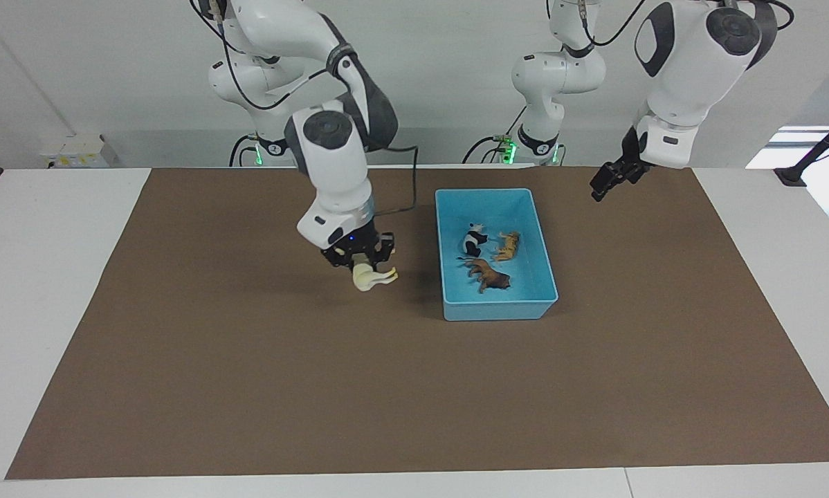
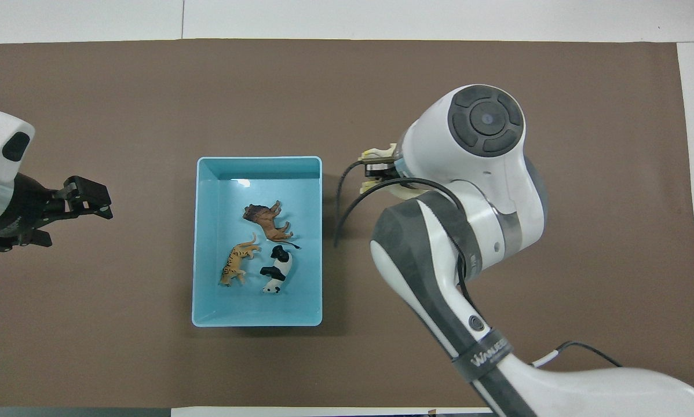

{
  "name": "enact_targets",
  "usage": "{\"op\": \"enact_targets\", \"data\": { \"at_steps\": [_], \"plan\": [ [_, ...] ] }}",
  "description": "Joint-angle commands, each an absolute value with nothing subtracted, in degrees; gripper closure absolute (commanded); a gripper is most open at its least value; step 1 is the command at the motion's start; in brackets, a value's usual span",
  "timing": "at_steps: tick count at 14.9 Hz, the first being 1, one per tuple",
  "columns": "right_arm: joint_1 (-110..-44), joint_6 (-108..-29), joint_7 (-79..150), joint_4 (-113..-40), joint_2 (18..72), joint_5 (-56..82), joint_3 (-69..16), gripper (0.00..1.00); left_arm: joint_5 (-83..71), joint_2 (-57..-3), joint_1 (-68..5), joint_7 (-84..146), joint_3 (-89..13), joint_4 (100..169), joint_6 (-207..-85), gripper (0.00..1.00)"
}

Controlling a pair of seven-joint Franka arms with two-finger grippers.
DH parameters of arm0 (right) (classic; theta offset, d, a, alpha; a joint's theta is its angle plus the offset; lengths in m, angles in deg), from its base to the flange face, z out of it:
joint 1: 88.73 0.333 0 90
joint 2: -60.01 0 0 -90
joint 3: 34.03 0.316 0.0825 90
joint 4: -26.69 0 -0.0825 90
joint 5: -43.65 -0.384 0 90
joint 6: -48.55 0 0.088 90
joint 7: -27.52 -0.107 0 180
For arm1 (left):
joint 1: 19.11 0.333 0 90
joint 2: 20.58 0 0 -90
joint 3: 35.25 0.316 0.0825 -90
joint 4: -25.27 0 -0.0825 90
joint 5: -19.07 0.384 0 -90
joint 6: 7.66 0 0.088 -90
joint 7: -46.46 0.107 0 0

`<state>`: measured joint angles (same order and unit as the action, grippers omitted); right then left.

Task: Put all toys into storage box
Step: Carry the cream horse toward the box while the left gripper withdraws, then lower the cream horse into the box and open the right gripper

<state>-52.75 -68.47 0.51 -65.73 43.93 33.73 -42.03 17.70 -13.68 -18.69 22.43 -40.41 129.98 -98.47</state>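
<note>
The light blue storage box sits mid-table on the brown mat. In it lie the panda, the orange-tan tiger and the dark brown lion. My right gripper is shut on the cream-white horse and holds it low over the mat beside the box, toward the right arm's end. In the overhead view the arm hides most of the horse. My left gripper waits empty in the air beside the box, toward the left arm's end.
The brown mat covers most of the white table. A black cable loops from the right wrist near the box's wall. A black stand is at the table's corner toward the left arm's end.
</note>
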Motion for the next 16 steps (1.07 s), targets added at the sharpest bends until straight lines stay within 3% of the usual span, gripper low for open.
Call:
{"op": "enact_targets", "data": {
  "at_steps": [1, 3, 7, 8, 9, 10, 14, 16],
  "plan": [
    [-48.04, -78.55, -10.5, -60.93, 39.63, 24.53, -41.5, 1.0, 20.89, -14.6, -18.14, 28.86, -41.4, 126.8, -93.02, 0.0],
    [-43.84, -88.52, -11.33, -65.05, 39.45, 17.83, -41.58, 1.0, 21.79, -15.48, -18.41, 33.42, -41.49, 124.25, -91.34, 0.0],
    [-38.82, -93.89, -11.76, -69.02, 37.52, 17.2, -41.5, 1.0, 21.27, -17.49, -19.02, 37.31, -41.05, 121.97, -91.86, 0.0],
    [-38.8, -94.27, -13.33, -69.46, 37.34, 17.02, -41.5, 0.84, 21.01, -18.98, -18.94, 37.23, -41.13, 120.74, -91.43, 0.0],
    [-38.8, -93.14, -17.26, -68.94, 37.34, 17.02, -41.5, 0.07, 20.13, -19.26, -19.2, 37.32, -40.87, 120.55, -91.34, 0.0],
    [-38.72, -91.91, -21.04, -68.15, 37.42, 17.02, -41.58, 0.0, 20.04, -20.22, -19.55, 37.32, -40.44, 120.55, -90.38, 0.0],
    [-39.51, -87.96, -30.57, -63.85, 37.95, 18.07, -42.11, 0.0, 19.33, -23.12, -20.6, 39.15, -39.11, 119.5, -89.23, 0.0],
    [-40.82, -83.84, -30.05, -63.84, 41.1, 21.03, -44.29, 0.0, 19.25, -22.78, -21.22, 39.87, -38.94, 119.67, -88.0, 0.0]
  ]
}}
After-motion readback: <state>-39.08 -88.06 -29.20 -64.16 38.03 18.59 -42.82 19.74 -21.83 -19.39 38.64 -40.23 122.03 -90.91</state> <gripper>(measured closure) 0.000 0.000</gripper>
